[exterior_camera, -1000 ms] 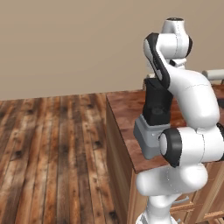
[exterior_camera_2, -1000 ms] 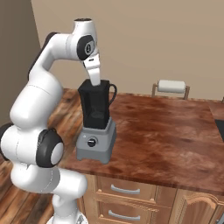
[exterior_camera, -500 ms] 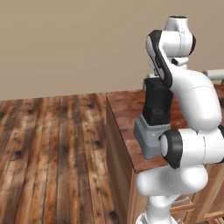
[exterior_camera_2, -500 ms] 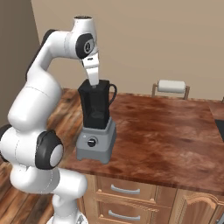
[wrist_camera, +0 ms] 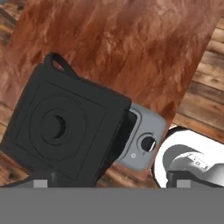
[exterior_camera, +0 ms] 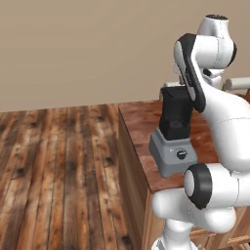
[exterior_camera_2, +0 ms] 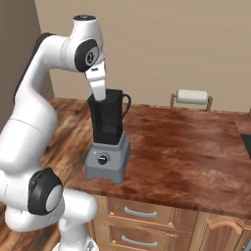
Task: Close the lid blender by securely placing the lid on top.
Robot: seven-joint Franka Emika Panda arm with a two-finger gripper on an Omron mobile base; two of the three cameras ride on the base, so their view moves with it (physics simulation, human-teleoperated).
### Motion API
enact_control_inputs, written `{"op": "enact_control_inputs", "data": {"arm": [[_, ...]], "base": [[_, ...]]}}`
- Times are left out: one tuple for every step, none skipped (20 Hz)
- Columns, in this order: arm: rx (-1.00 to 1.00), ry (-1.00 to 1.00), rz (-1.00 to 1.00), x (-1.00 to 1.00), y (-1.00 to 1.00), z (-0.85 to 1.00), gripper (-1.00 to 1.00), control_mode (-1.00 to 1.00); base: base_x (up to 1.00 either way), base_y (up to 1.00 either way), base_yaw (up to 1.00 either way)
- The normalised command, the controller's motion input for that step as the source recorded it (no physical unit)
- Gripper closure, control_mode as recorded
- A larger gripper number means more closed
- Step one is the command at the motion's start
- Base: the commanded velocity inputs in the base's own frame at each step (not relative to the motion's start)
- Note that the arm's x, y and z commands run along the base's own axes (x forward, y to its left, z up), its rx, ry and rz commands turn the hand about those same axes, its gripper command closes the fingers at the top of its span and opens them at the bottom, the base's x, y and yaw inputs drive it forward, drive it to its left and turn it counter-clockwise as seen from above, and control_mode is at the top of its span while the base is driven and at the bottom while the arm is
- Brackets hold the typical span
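The blender (exterior_camera_2: 108, 157) stands at the near left corner of the wooden counter, with a grey base, a round black knob (wrist_camera: 148, 143) and a black jar (exterior_camera_2: 110, 120). In the hand view I look straight down on the lid (wrist_camera: 61, 127), a black rounded square with ringed relief. It lies flat over the jar's rim, with the handle sticking out at one corner. My gripper (wrist_camera: 112, 185) hovers just above the jar's top. It is open, its tips spread wide with nothing between them. From the right base the hand (exterior_camera_2: 99, 90) hangs at the jar's upper left edge.
A paper towel holder (exterior_camera_2: 192, 97) stands at the back of the counter (exterior_camera_2: 186, 152). Drawers (exterior_camera_2: 137, 213) run below the counter's front edge. Wooden floor (exterior_camera: 58, 161) lies left of the counter. A dark patch (exterior_camera_2: 247, 142) shows at the counter's far right.
The upper arm has swung slightly sideways and the hand has shifted a little over the jar. The blender and the lid have stayed put.
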Motion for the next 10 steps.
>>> {"op": "enact_control_inputs", "data": {"arm": [[0.00, -0.23, 0.00, -0.66, 0.00, 0.29, -1.00, -1.00], [0.00, -0.21, 0.00, -0.64, 0.00, 0.31, -1.00, -1.00], [0.00, -0.23, 0.00, -0.68, 0.00, 0.39, -1.00, -1.00], [0.00, -0.24, 0.00, -0.65, 0.00, 0.34, -1.00, -1.00], [0.00, -0.22, 0.00, -0.59, 0.00, 0.31, -1.00, -1.00], [0.00, -0.21, 0.00, -0.59, 0.00, 0.29, -1.00, -1.00], [0.00, -0.20, 0.00, -0.56, 0.00, 0.26, -1.00, -1.00], [0.00, -0.19, 0.00, -0.55, 0.00, 0.21, -1.00, -1.00], [0.00, -0.17, 0.00, -0.54, 0.01, 0.15, -1.00, -1.00], [0.00, -0.16, 0.00, -0.54, 0.08, 0.09, -1.00, -1.00]], "base": [[0.00, 0.00, 0.00], [0.00, 0.00, 0.00], [0.00, 0.00, 0.00], [0.00, 0.00, 0.00], [0.00, 0.00, 0.00], [0.00, 0.00, 0.00], [0.00, 0.00, 0.00], [0.00, 0.00, 0.00], [0.00, 0.00, 0.00], [0.00, 0.00, 0.00]]}}
